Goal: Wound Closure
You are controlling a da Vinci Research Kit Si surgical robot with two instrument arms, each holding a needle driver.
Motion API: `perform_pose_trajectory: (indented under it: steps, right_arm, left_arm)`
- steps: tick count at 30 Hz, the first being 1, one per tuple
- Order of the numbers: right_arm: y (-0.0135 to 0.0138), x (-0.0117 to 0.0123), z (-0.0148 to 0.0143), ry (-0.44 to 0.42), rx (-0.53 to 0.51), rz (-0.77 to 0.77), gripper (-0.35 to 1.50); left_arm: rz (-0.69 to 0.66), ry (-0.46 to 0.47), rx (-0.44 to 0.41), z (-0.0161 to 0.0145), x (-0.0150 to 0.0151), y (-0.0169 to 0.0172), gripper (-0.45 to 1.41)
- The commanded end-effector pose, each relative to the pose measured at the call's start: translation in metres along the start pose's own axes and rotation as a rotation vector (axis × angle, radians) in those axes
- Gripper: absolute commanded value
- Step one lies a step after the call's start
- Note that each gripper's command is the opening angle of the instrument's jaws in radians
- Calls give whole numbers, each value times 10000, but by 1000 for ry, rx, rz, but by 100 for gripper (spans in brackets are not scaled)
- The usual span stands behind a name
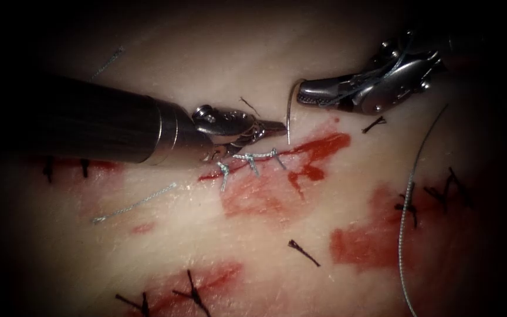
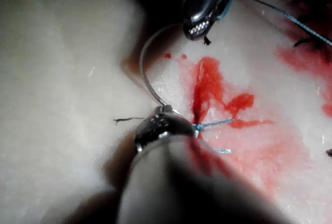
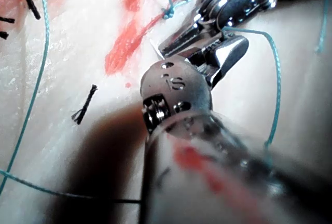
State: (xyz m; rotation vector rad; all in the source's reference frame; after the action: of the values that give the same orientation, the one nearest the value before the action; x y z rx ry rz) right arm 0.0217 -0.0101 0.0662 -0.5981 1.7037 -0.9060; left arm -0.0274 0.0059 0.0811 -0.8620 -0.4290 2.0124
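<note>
Steel needle [image 1: 289, 114] clear of the tissue [image 1: 165, 53], your left pincer [image 1: 280, 125] clamped near its point, your right pincer [image 1: 304, 92] clamped at its tail, above the cut [image 1: 300, 149].

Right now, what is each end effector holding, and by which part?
Right end effector grips the needle at one end; left end effector grips it near the other, beside the cut. Tissue entry unclear.

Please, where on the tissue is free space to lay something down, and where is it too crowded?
Free: pale tissue above both tools, and the patch between the loose thread piece and the lower dark stitches. Crowded: the cut, where the left tool grips the needle near its tip, the right tool its other end, beside light stitches.
</note>
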Motion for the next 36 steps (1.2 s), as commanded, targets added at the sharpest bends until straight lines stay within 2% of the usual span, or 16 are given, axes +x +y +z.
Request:
perform_pose_trajectory:
  steps: [1, 15, 23, 24, 31, 36]
  right_arm:
    - [-1, -4, 8, 3, 10, -9, -35]
    - [-18, 10, 14, 38, 46, -52, -35]
    - [-9, 10, 13, 34, 33, 56, -35]
    - [-8, 9, 13, 28, 29, 140, -35]
    - [5, 6, 13, 13, 18, 329, -35]
    - [9, 0, 11, -1, 10, 339, -35]
  left_arm:
    - [0, 0, -1, 7, -2, 1, -45]
    - [0, -1, -2, 7, -2, 1, -45]
    - [0, -1, -2, 7, -2, 1, -43]
    - [0, -1, -2, 6, -2, 1, -43]
    - [6, -1, -2, 6, -2, 1, -42]
    - [22, 1, -4, 6, 0, 1, -40]
